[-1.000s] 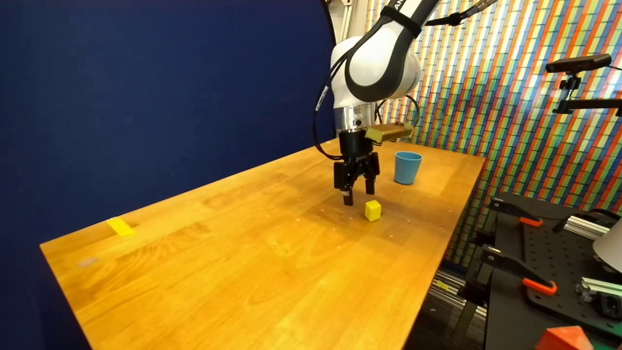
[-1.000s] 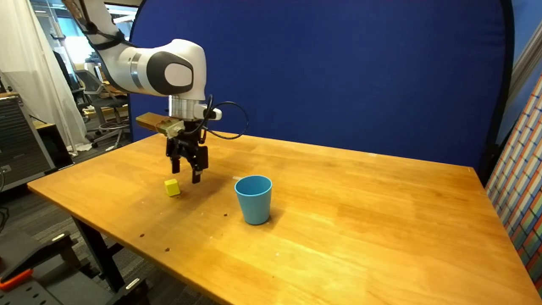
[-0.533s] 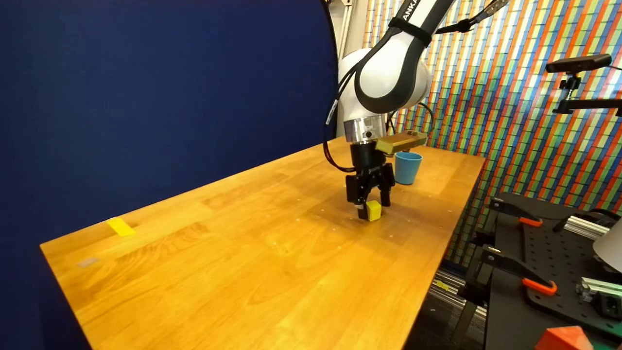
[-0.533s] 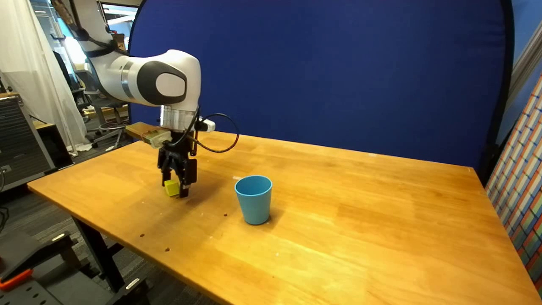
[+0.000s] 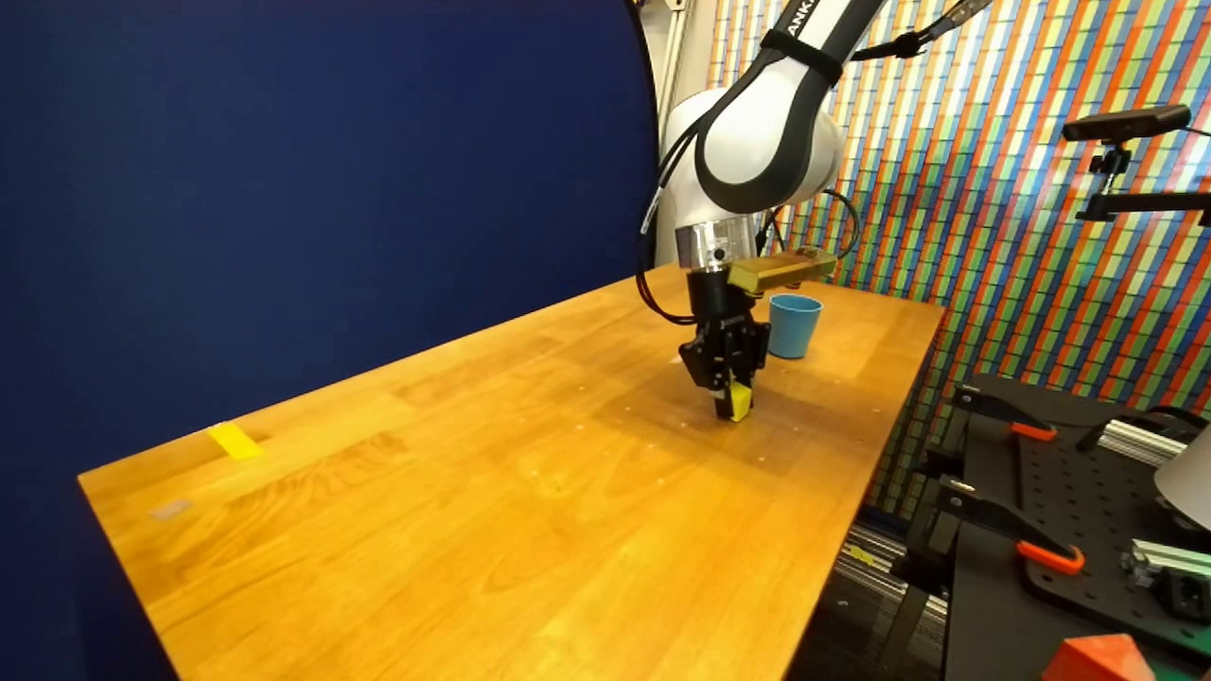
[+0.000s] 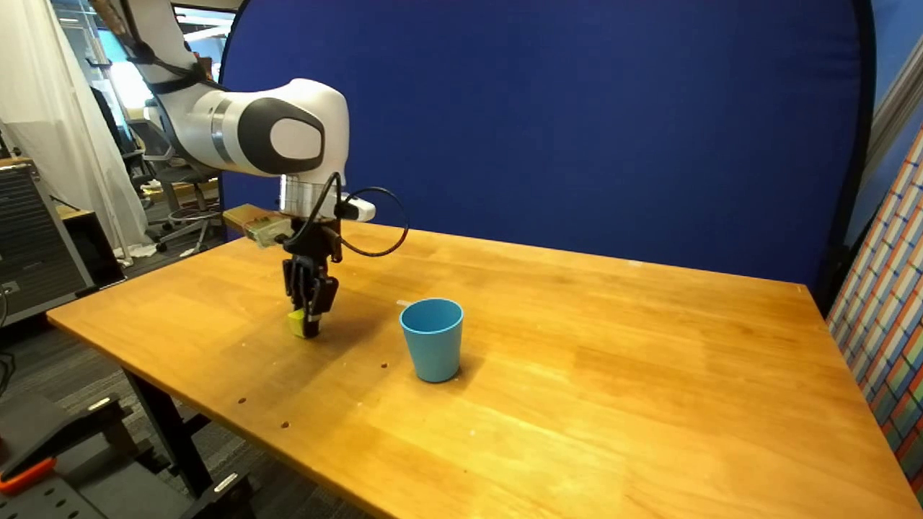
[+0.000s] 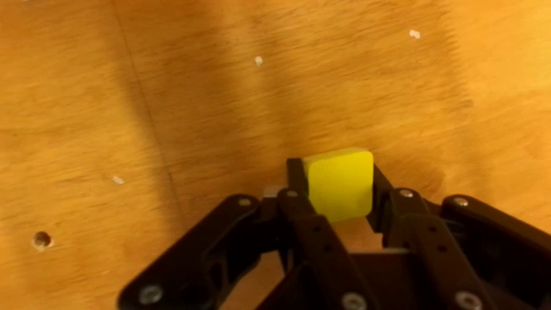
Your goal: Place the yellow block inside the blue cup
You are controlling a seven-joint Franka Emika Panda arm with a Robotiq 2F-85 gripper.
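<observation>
The claw [image 5: 735,403] is clamped on the yellow block [image 7: 341,187], apart from the blue cup [image 5: 793,331]

In the wrist view the yellow block sits right of centre and a little below the middle of the frame, gripped between two dark fingers [image 7: 297,174] that touch its left and right sides. A round hole [image 7: 42,240] in the counter [image 7: 206,77] shows at the lower left.

In both exterior views the claw points down with the yellow block at its tips, partly hidden by a finger; whether its underside touches the counter cannot be told. The blue cup stands upright on the counter, mouth up; in an exterior view the blue cup [image 6: 435,349] is near the centre of the frame, to the right of the claw.

In an exterior view a flat yellow strip [image 5: 236,441] lies at the left of the frame, and a wall of coloured bars [image 5: 1003,189] rises at the upper right; in an exterior view a white curtain [image 6: 43,130] hangs at the upper left, left of the arm [image 6: 281,137]
</observation>
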